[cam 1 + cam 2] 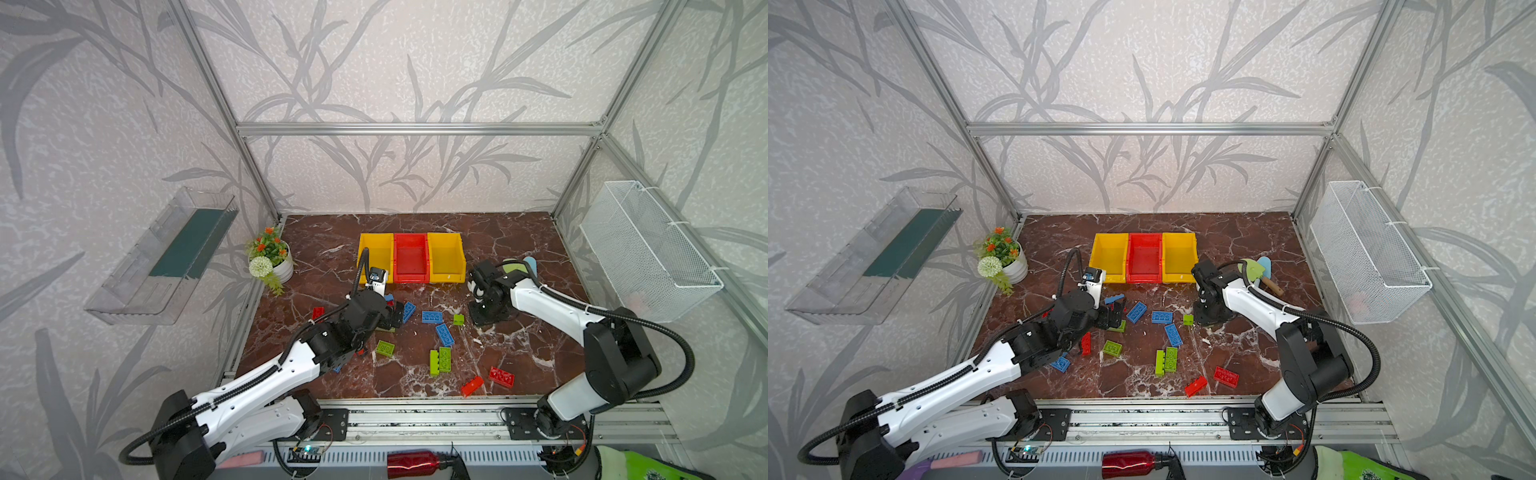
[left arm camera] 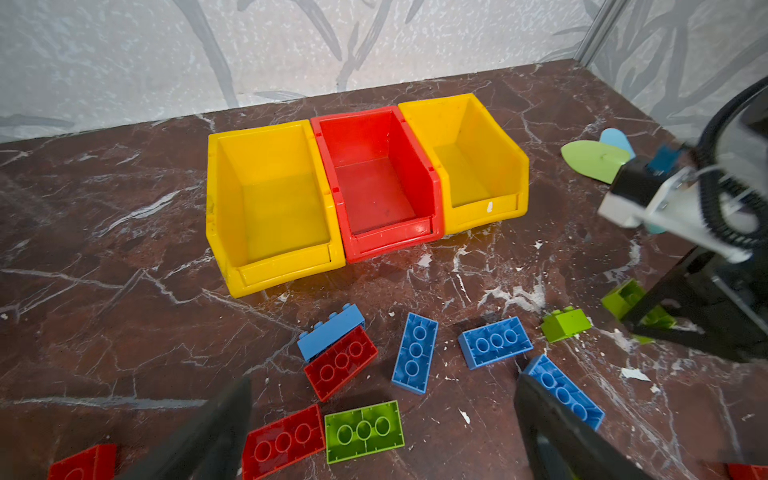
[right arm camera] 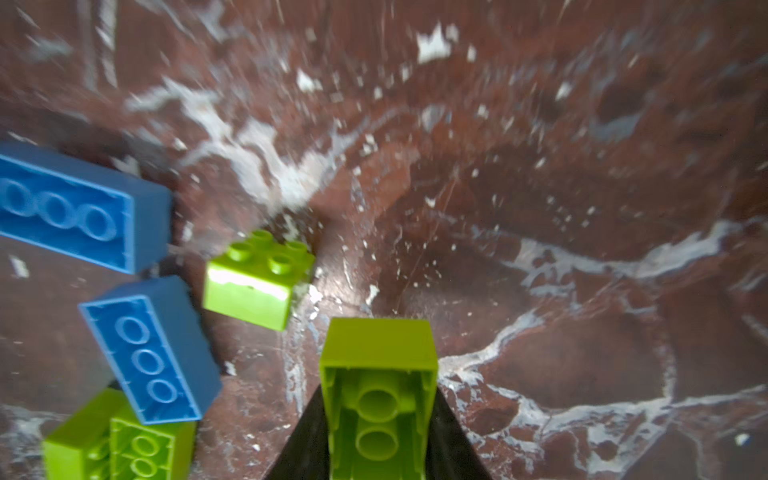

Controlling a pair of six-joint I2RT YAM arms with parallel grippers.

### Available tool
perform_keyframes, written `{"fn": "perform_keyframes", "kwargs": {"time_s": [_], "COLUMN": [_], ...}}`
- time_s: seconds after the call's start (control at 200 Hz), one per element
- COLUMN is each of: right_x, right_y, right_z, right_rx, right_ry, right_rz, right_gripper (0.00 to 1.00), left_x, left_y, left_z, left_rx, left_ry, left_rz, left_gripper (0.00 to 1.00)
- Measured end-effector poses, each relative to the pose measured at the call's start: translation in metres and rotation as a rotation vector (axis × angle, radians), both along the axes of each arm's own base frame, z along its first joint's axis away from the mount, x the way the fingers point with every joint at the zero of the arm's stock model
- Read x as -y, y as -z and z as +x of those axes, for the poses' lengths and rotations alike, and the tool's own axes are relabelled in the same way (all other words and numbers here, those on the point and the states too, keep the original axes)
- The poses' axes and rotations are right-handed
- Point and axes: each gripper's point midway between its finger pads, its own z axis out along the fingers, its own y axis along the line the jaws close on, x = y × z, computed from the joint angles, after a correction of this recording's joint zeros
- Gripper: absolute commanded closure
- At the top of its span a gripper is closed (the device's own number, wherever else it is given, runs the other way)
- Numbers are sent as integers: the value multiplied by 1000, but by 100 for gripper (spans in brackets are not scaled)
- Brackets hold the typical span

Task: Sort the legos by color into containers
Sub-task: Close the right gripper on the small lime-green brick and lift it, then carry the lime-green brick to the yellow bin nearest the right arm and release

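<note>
Green brick (image 3: 378, 345) in tool (image 3: 378, 407), partly cropped

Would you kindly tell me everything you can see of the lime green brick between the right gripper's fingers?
The lime green brick is a glossy plastic oblong, hollow underside toward the wrist camera with two round tubes showing; its studs are hidden. The right gripper is shut on it, a black finger against each long side. It is low over the marble tabletop, apart from the small green brick nearby; whether it touches the tabletop cannot be told.
</note>
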Motion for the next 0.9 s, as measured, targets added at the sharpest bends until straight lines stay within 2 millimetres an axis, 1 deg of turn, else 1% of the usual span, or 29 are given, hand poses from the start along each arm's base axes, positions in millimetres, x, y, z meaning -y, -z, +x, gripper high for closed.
{"fn": "perform_keyframes", "kwargs": {"time_s": [0.145,0.21,0.26,0.325,0.41,0.53,0.585,0.68,0.75,0.825,0.905], "right_x": [-22,-34,-43,-52,-64,-76,-80,-82,-85,-88,-88], "right_y": [-46,-59,-62,-61,-51,-37,-30,-20,-16,-13,-14], "right_z": [43,66,84,104,130,160,171,186,196,203,207], "right_rx": [109,139,155,157,151,137,132,117,114,113,111], "right_ry": [-1,-3,-5,-8,-15,-16,-14,-7,-6,-7,-10], "right_rz": [54,69,76,71,59,44,40,28,25,20,13], "right_gripper": [74,75,75,75,75,74,72,64,53,45,40], "left_x": [10,15,18,21,22,19,15,9,4,0,-3], "left_y": [2,0,-3,-7,-11,-15,-17,-19,-22,-23,-21], "left_z": [14,21,28,37,48,63,69,77,81,85,85], "left_rx": [-16,-18,-16,-13,-14,-14,-17,-20,-19,-18,-26], "left_ry": [-5,-6,-9,-18,-27,-43,-54,-70,-83,-94,-98], "left_rz": [39,49,50,45,36,25,18,8,5,3,6], "left_gripper": [2,2,2,2,2,3,3,2,3,3,3]}}
